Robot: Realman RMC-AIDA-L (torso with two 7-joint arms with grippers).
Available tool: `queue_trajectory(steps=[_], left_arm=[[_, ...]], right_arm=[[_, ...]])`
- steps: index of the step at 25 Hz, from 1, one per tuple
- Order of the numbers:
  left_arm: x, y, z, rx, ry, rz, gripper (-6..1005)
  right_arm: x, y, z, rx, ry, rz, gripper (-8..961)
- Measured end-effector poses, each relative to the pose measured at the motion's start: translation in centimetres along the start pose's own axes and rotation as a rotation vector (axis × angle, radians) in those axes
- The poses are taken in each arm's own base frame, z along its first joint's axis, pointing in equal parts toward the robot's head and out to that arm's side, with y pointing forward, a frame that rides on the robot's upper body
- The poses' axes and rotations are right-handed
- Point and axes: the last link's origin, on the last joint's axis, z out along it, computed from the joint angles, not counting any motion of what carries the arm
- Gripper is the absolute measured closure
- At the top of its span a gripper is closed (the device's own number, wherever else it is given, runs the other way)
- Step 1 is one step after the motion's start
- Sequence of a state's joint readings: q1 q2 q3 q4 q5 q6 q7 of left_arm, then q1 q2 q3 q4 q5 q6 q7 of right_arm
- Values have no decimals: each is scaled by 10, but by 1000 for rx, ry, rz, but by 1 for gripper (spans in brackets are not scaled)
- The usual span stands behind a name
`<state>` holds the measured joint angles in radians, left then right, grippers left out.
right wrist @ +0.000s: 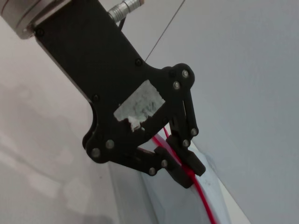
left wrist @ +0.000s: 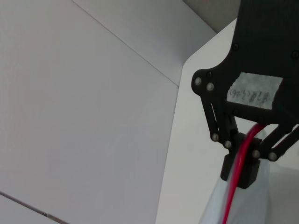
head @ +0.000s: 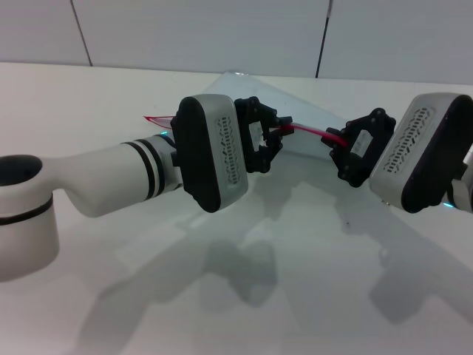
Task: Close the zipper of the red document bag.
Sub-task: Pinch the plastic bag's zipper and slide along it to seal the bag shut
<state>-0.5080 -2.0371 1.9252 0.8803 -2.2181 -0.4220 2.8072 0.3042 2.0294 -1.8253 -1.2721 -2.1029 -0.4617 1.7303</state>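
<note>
Pinching the zipper (head: 310, 131) at two places above the white table (head: 310, 296): left gripper (head: 278, 134) clamped on the red strip, right gripper (head: 334, 144) likewise closed on it. Red document bag (head: 299, 111) lifted between them, sloping back toward the wall.

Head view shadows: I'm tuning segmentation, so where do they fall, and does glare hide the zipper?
Head view: soft grey arm shadows spread over the table nearer the camera; no glare on the zipper. Both wrist views: red strip shows crisp, unshadowed.
</note>
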Motion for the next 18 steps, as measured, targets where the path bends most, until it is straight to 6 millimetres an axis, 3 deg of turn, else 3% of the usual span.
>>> queue_trajectory(steps=[18], left_arm=[[-10, 0, -6, 18, -40, -20, 906]], right_arm=[[6, -7, -3, 30, 13, 11, 836]])
